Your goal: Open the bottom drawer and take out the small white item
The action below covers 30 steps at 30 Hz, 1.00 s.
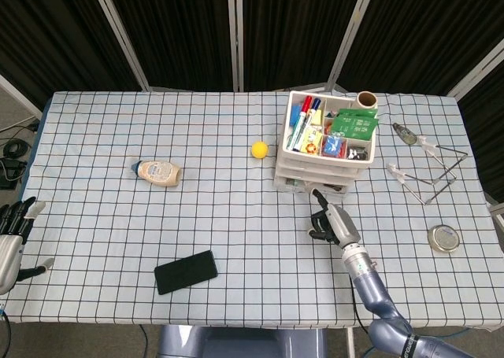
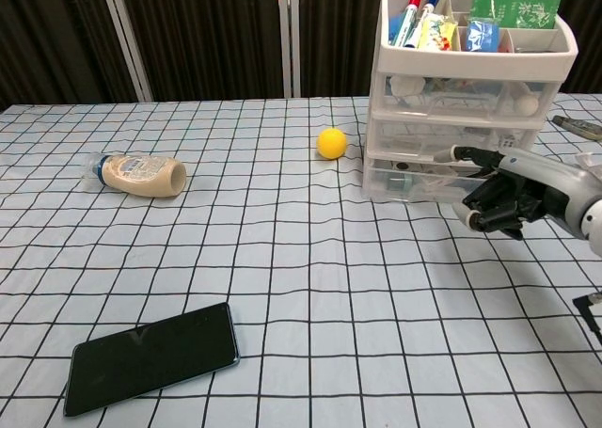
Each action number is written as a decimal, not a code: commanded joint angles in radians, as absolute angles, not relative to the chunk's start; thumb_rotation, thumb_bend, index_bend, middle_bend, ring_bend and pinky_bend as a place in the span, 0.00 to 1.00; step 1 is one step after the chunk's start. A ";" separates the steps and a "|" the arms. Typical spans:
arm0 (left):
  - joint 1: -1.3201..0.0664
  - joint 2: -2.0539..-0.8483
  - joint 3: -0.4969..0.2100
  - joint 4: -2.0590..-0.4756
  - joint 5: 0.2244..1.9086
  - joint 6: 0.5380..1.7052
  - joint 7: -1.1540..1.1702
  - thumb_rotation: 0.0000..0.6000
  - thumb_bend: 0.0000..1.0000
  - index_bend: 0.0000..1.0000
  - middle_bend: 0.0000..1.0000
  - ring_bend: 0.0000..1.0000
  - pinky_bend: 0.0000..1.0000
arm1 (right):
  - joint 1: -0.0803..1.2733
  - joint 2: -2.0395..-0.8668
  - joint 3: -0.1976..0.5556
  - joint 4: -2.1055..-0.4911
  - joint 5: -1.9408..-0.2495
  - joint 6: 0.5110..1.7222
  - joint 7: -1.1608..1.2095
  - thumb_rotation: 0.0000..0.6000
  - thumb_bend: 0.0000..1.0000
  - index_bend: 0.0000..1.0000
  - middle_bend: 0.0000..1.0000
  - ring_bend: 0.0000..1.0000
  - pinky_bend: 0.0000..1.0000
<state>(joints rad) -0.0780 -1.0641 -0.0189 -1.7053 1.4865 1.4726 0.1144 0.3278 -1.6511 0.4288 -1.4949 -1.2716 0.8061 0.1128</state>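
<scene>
The white three-drawer unit [image 1: 324,157] stands at the back right of the table, its top tray full of pens and packets. Its bottom drawer [image 2: 414,179] sits pushed in, with blurred contents behind the translucent front; I cannot pick out the small white item. My right hand [image 2: 513,195] hovers just in front of the lower drawers, right of centre, one finger stretched toward the drawer fronts and the rest curled in, holding nothing. In the head view the right hand [image 1: 332,223] is a short way in front of the unit. My left hand [image 1: 12,236] hangs off the table's left edge, fingers apart.
A yellow ball [image 2: 330,142] lies just left of the drawers. A sauce bottle [image 2: 139,174] lies on its side at mid left and a black phone [image 2: 150,357] near the front edge. A wire stand [image 1: 433,169] and a round tin [image 1: 444,238] are at the right.
</scene>
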 commanded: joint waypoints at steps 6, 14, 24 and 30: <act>-0.077 -1.059 -0.017 -1.713 1.483 1.468 0.118 1.00 0.00 0.00 0.00 0.00 0.00 | 0.407 -1.650 0.377 -1.544 -1.024 0.956 -0.345 1.00 0.48 0.21 0.84 0.88 0.81; -0.077 -1.057 -0.018 -1.712 1.483 1.468 0.114 1.00 0.00 0.00 0.00 0.00 0.00 | 0.450 -1.663 0.372 -1.536 -0.956 1.003 -0.383 1.00 0.48 0.22 0.84 0.88 0.81; -0.077 -1.057 -0.017 -1.714 1.484 1.467 0.117 1.00 0.00 0.00 0.00 0.00 0.00 | 0.476 -1.670 0.348 -1.514 -0.940 1.029 -0.368 1.00 0.48 0.21 0.84 0.88 0.81; -0.078 -1.056 -0.015 -1.714 1.486 1.462 0.117 1.00 0.00 0.00 0.00 0.00 0.00 | 0.494 -1.678 0.347 -1.478 -0.912 1.025 -0.350 1.00 0.49 0.21 0.84 0.88 0.81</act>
<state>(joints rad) -0.0779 -1.0563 -0.0154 -1.7139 1.4856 1.4622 0.1169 0.4912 -1.6755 0.3472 -1.4836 -0.9143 1.0264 -0.3546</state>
